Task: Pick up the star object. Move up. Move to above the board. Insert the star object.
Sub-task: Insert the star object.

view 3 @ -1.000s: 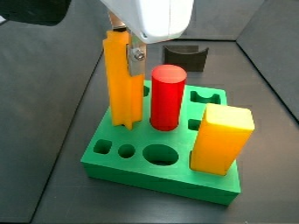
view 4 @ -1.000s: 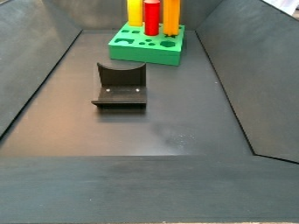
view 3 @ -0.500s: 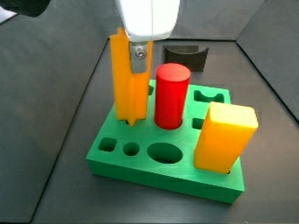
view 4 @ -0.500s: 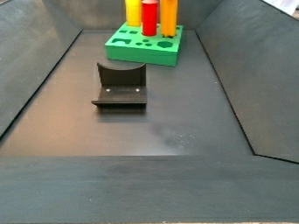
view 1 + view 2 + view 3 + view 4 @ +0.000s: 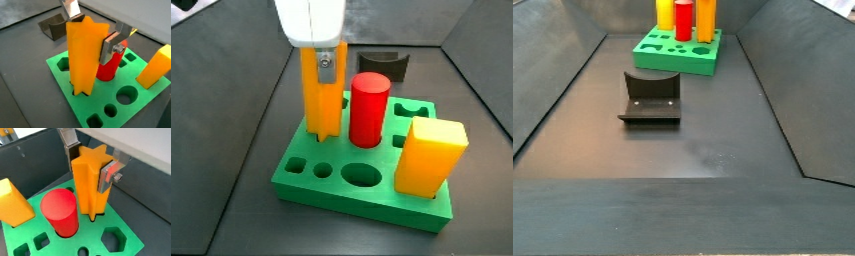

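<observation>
Gripper point(image 5: 92, 29) clamping upper part of star object point(image 5: 87, 55), silver fingers point(image 5: 110, 47) pressing on opposite faces. Star object standing upright, lower end sitting in star hole of board point(image 5: 143, 107). Red cylinder point(image 5: 111, 67) standing just behind it; yellow-orange block point(image 5: 155, 67) at 3 o'clock; fixture point(image 5: 51, 25) at 11 o'clock.

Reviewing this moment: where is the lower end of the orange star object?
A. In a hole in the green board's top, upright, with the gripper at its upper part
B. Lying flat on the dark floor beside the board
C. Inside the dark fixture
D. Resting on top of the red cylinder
A. In a wrist view the star object stands upright with its foot in a hole of the board, and the gripper fingers flank its upper part beside the red cylinder.
</observation>
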